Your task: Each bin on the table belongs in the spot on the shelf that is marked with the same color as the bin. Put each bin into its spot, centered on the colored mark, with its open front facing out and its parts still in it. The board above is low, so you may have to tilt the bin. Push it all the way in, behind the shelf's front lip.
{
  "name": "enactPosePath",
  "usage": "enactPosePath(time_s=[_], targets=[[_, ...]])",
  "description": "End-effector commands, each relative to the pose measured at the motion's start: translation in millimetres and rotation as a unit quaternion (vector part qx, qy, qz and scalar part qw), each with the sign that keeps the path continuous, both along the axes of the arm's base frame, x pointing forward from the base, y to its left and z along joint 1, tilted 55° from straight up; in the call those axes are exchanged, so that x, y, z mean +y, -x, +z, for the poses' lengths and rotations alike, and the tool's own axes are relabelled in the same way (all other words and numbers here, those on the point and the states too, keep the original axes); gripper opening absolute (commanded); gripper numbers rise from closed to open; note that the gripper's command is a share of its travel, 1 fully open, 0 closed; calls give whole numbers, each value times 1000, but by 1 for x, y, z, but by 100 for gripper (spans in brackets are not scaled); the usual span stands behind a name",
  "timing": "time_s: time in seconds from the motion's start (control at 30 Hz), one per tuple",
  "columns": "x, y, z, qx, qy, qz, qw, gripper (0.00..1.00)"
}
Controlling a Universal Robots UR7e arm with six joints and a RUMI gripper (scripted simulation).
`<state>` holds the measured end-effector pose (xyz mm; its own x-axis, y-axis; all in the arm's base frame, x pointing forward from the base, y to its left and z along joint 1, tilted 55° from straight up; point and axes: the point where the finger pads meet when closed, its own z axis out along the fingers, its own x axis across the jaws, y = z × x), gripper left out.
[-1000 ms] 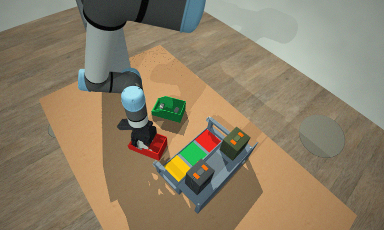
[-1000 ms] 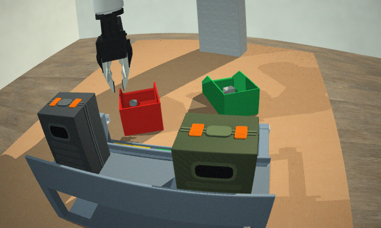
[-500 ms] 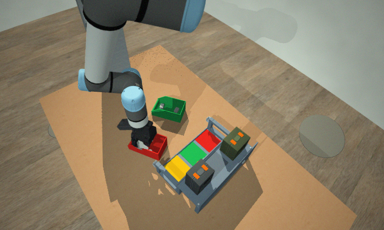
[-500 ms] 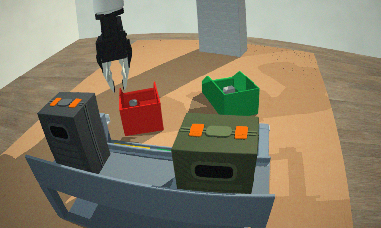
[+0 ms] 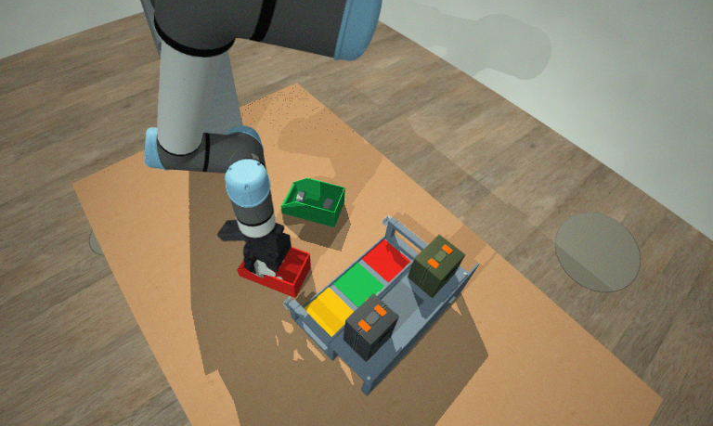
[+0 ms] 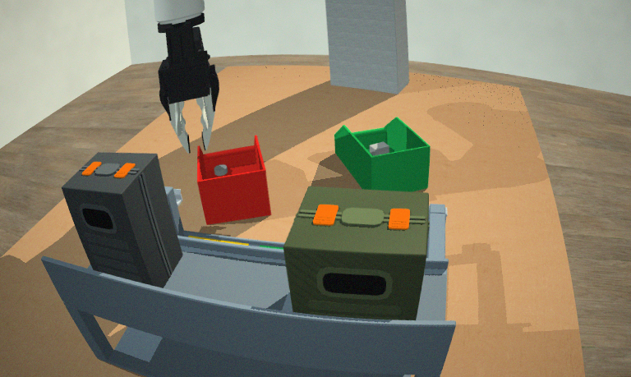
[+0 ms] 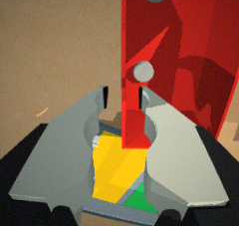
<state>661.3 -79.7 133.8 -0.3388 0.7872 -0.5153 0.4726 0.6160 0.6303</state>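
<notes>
Outside the slate-blue shelf [image 5: 395, 355] [image 6: 251, 328] [image 7: 119, 212], near its yellow-marked end, sits a red open-topped bin [image 5: 298, 276] [image 6: 235, 196] [image 7: 201, 27] holding grey parts. Above its side edge, the black-and-silver gripper [image 5: 264, 269] [image 6: 196, 149] [image 7: 123, 88] stands narrowly parted, gripping nothing. A green bin [image 5: 309, 213] [image 6: 401, 168] sits off the shelf too.

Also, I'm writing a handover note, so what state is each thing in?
Gripper: fingers slightly apart, holding nothing.
Red bin: upright, off the shelf, parts inside.
Green bin: upright, off the shelf, parts inside.
Red mark, green mark, yellow mark: no bin on them.
Gray case: closed, standing on the shelf.
Olive case: closed, standing on the shelf.
</notes>
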Motion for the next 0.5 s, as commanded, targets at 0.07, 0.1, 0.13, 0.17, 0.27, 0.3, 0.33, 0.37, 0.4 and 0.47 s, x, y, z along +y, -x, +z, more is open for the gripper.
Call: enactPosePath(time_s=[0.07,0.1,0.13,0.17,0.27,0.3,0.33,0.37,0.4,0.47], targets=[[0,0,1,-1,0,0,1000,15],[0,0,1,-1,0,0,1000,15],[0,0,1,-1,0,0,1000,15],[0,0,0,-1,0,0,1000,15],[0,0,0,-1,0,0,1000,15],[0,0,0,-1,0,0,1000,15],[0,-1,0,-1,0,0,1000,15],[0,-1,0,-1,0,0,1000,15],[0,-1,0,-1,0,0,1000,15],[0,-2,-1,-1,0,0,1000,15]])
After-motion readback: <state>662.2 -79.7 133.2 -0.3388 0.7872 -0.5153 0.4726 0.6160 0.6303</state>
